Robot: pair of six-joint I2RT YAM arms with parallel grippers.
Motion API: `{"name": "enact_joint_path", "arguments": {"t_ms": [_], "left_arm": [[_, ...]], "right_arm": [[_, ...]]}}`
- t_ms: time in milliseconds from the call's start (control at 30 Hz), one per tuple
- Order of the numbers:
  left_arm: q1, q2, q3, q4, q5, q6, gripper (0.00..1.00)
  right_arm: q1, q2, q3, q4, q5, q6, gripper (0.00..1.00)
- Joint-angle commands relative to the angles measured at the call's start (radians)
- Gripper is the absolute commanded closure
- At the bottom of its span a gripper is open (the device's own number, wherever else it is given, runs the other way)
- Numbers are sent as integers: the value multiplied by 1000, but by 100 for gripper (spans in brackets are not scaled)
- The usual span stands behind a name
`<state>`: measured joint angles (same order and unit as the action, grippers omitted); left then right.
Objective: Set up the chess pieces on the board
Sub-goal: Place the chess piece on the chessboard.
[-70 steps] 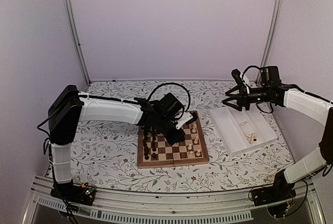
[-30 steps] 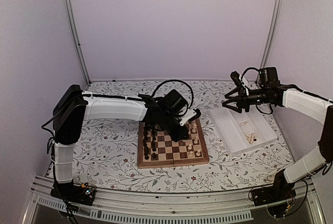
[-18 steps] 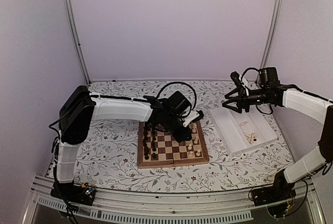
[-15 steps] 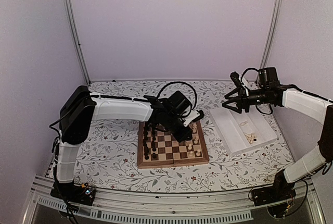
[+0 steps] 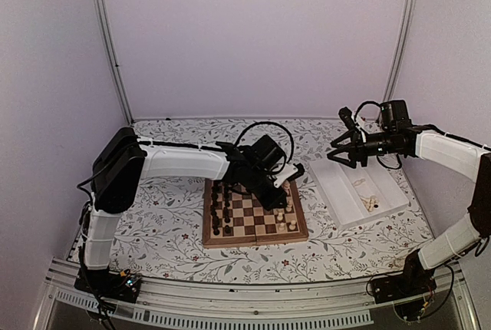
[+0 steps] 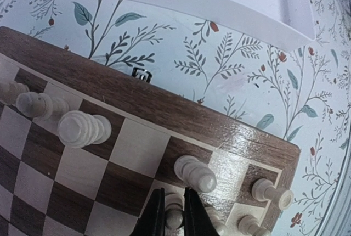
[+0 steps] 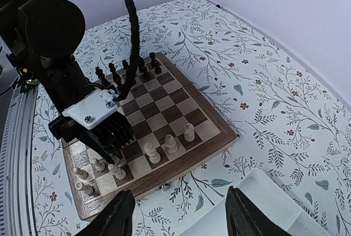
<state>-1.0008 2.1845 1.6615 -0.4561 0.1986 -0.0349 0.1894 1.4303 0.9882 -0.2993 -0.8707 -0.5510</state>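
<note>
Now left hand pinching pale chess piece on board.

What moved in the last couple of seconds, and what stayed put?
The left arm swung rightward across the board, its jaws shut on a pale chess piece. The right arm stayed hovering over the white tray, jaws open; board and tray did not move.

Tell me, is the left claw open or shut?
Shut. In its wrist view the left claw pinches a pale piece between its fingers.
</note>
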Motion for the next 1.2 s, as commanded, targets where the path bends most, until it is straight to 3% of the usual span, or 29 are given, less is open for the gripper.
{"name": "enact_joint_path", "arguments": {"t_ms": [0, 467, 667, 800, 1033, 1167], "left_arm": [[-14, 22, 24, -12, 5, 0, 91], [-16, -5, 11, -32, -25, 1, 90], [-18, -13, 12, -33, -23, -2, 78], [-20, -40, 12, -33, -35, -4, 75], [-18, -157, -28, -57, -75, 18, 66], [-14, -247, -64, -95, -144, 65, 62]], "right_arm": [[1, 13, 26, -17, -17, -9, 41], [2, 16, 27, -21, -25, -11, 41], [1, 15, 30, -22, -27, -9, 40], [2, 12, 42, -21, -18, 11, 39], [-27, -9, 88, -31, 160, 60, 39], [-66, 7, 121, -138, 296, 2, 40]]}}
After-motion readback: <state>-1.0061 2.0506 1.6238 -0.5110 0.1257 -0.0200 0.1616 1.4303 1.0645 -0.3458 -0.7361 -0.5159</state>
